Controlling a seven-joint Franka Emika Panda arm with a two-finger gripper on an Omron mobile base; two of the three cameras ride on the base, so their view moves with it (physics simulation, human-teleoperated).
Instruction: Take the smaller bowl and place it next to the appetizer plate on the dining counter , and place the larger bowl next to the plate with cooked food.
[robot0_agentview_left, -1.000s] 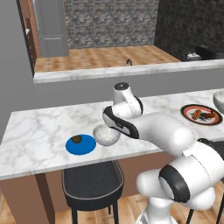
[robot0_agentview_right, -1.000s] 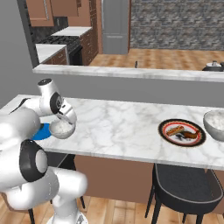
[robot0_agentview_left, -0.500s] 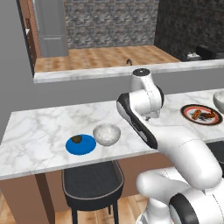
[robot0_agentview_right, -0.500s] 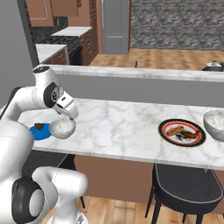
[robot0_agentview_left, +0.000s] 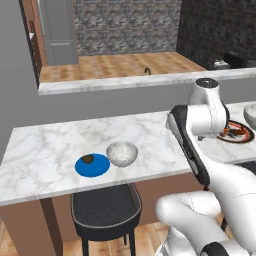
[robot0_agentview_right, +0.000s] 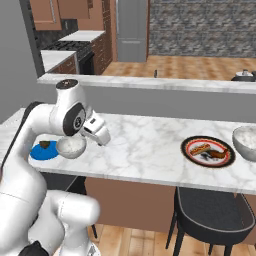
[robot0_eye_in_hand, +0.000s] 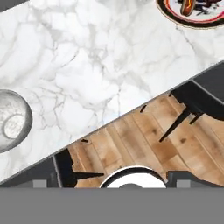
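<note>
The smaller bowl (robot0_agentview_left: 122, 153) sits upright on the dining counter (robot0_agentview_left: 60, 150), just to the right of the appetizer plate (robot0_agentview_left: 93, 164) as the left base view shows it; the two rims look touching or nearly so, cannot tell which. The plate carries one small dark brown morsel (robot0_agentview_left: 87, 159). From the right base view the same bowl (robot0_agentview_right: 70, 146) stands between the blue plate (robot0_agentview_right: 42, 152) and the pincer (robot0_agentview_right: 98, 134), which hangs above the counter (robot0_agentview_right: 145, 150) just beside the bowl, apart from it and holding nothing; its fingers stand spread wide. Further along the counter lies the dark-rimmed plate of cooked food (robot0_agentview_right: 207, 151), and the larger bowl (robot0_agentview_right: 247, 142) stands just beyond it near the frame edge, close to the plate's rim. In the hand view the smaller bowl (robot0_eye_in_hand: 11, 120) shows at the left edge on the marble (robot0_eye_in_hand: 78, 70), the food plate (robot0_eye_in_hand: 197, 11) at the upper right, and wooden floor (robot0_eye_in_hand: 131, 144) beyond the counter's edge. A dark stool (robot0_agentview_left: 105, 205) stands under the counter below the blue plate.
</note>
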